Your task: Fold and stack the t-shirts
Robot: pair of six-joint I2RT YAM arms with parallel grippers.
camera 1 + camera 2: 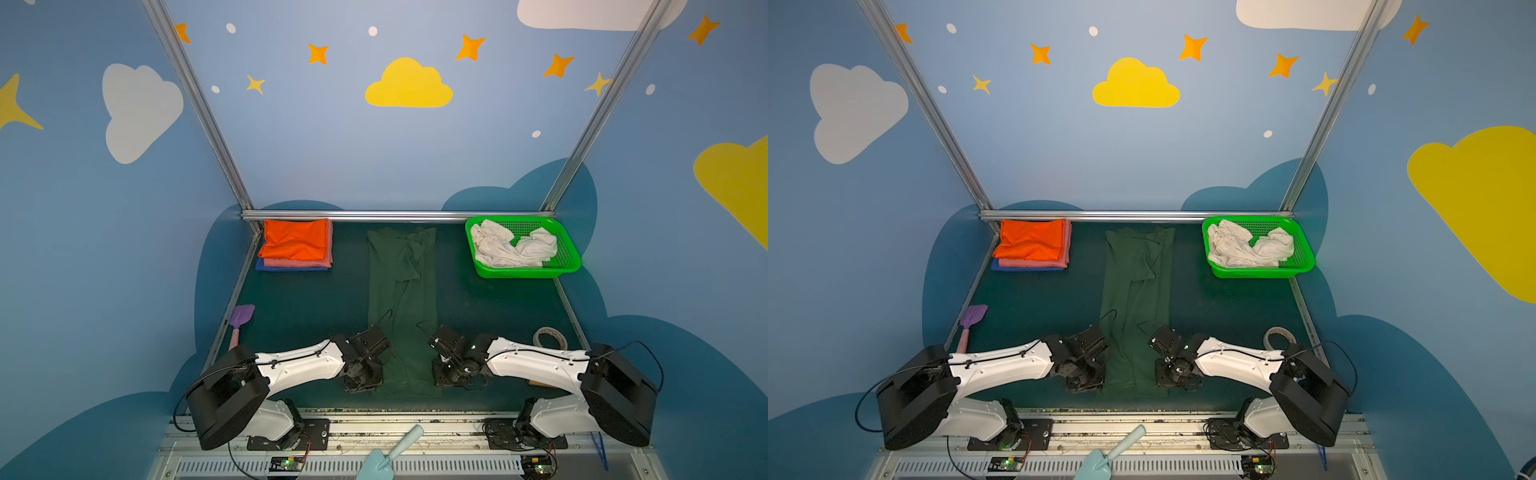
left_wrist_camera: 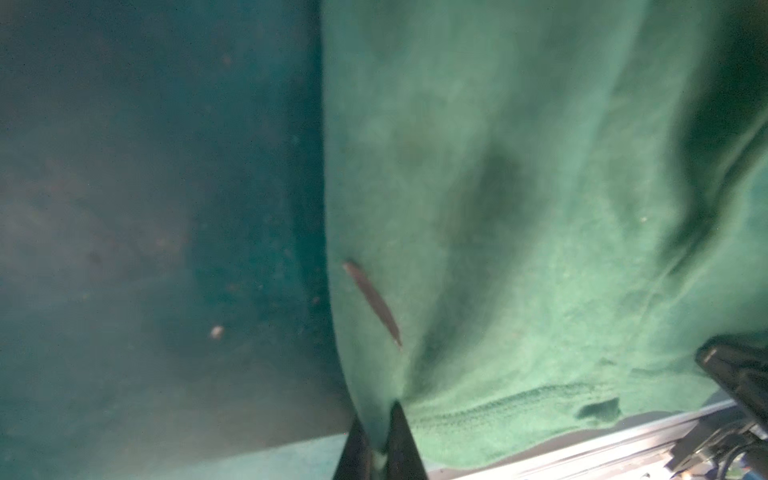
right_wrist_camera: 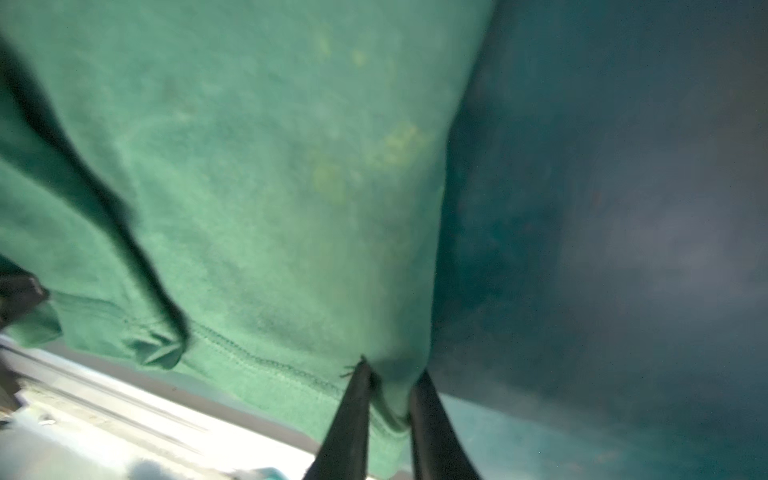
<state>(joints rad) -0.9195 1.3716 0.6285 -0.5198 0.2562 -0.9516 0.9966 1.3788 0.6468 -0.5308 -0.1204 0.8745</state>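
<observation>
Dark teal tabletop (image 1: 311, 307), matte and speckled, inside sky-blue walls (image 1: 332, 145) with clouds and stars.
Far left, a folded orange t-shirt (image 1: 295, 243) tops the pink t-shirt (image 1: 297, 262) and blue t-shirt (image 1: 286, 268); mid-table the dark green t-shirt (image 1: 402, 291) lies as a long wrinkled strip, left gripper (image 2: 376, 415) and right gripper (image 3: 394, 374) each pinching a near hem corner; a crumpled white t-shirt (image 1: 515, 249) fills the green mesh basket (image 1: 528, 272).

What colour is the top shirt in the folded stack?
The top shirt is bright orange, best seen in a top view.
</observation>
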